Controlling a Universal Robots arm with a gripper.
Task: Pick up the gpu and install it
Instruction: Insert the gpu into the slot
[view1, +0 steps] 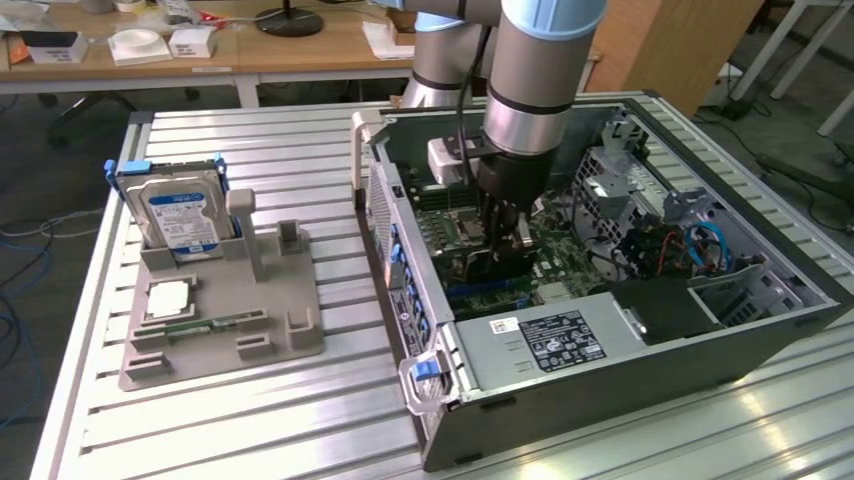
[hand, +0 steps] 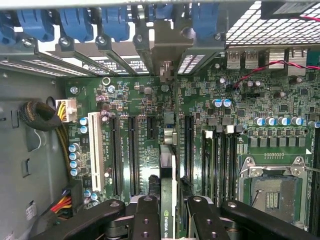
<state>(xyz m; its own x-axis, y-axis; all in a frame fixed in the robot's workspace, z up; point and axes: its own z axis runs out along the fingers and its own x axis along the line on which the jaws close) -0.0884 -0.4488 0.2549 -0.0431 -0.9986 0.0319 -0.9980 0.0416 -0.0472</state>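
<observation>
My gripper (view1: 505, 240) reaches down into the open computer case (view1: 747, 330), over the motherboard (view1: 461, 235). In the wrist view its two black fingers (hand: 145, 217) are shut on the gpu (hand: 168, 170), a thin card seen edge-on with a green-and-white logo near the grip. The card runs across the green motherboard (hand: 240, 100) between the long black slots (hand: 132, 150). Its silvery bracket (hand: 170, 47) reaches the case's rear wall beside the blue latches (hand: 117, 20). Whether the card's edge sits in a slot I cannot tell.
Outside the case, a grey fixture (view1: 274, 340) holds a silver hard drive (view1: 180, 215), a small green memory stick (view1: 214, 325) and a square chip (view1: 171, 298). Inside are the processor socket (hand: 272, 192), a white slot (hand: 95, 150), cable bundles (hand: 42, 115) and a labelled power supply (view1: 554, 340).
</observation>
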